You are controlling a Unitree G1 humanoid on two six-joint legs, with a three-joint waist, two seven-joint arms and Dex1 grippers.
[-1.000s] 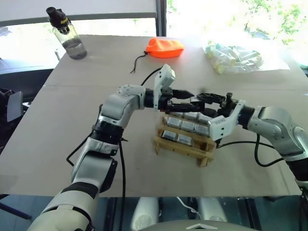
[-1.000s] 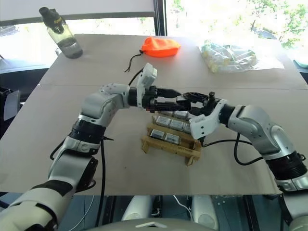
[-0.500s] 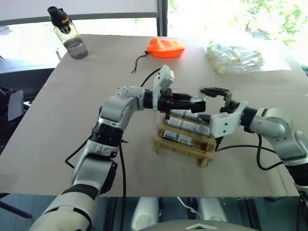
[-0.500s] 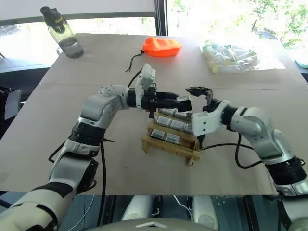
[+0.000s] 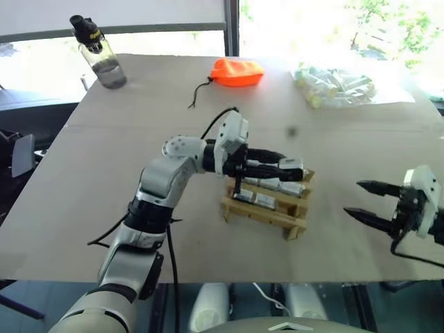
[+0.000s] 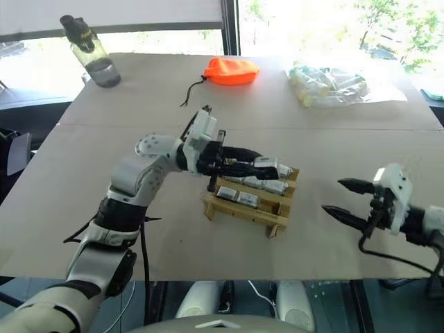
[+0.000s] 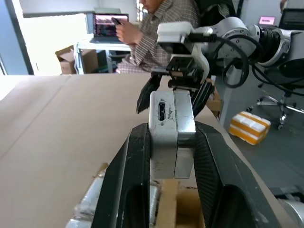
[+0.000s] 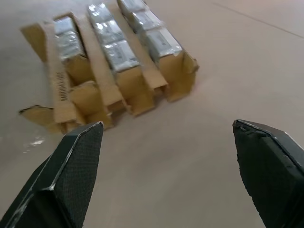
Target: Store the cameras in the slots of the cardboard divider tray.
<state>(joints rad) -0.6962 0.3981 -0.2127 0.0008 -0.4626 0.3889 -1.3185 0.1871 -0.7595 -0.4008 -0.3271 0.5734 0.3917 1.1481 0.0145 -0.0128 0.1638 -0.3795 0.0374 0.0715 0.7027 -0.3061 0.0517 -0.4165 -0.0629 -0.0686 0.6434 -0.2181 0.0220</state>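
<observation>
A silver-grey camera (image 7: 171, 126) sits between the black fingers of my left gripper (image 5: 290, 166), which is shut on it and points level across the back of the cardboard divider tray (image 5: 261, 214). The held camera hangs just above the tray's far right corner. Several cameras (image 8: 114, 52) lie in the tray's slots, and the slot at the right end of the near row is empty. My right gripper (image 5: 368, 201) stands wide open with nothing in it, well to the right of the tray and above the table. Its fingers (image 8: 71, 180) face the tray (image 8: 59, 90).
A water bottle (image 5: 100, 52) stands at the far left corner of the table. An orange pouch (image 5: 237, 71) and a clear plastic bag (image 5: 336, 83) lie along the back. A seated person (image 7: 156, 28) shows beyond the table in the left wrist view.
The two grippers met above the tray. The right gripper has let go of the camera, opened and drawn away to the right and down. The left gripper has shut on the camera and pulled back slightly.
</observation>
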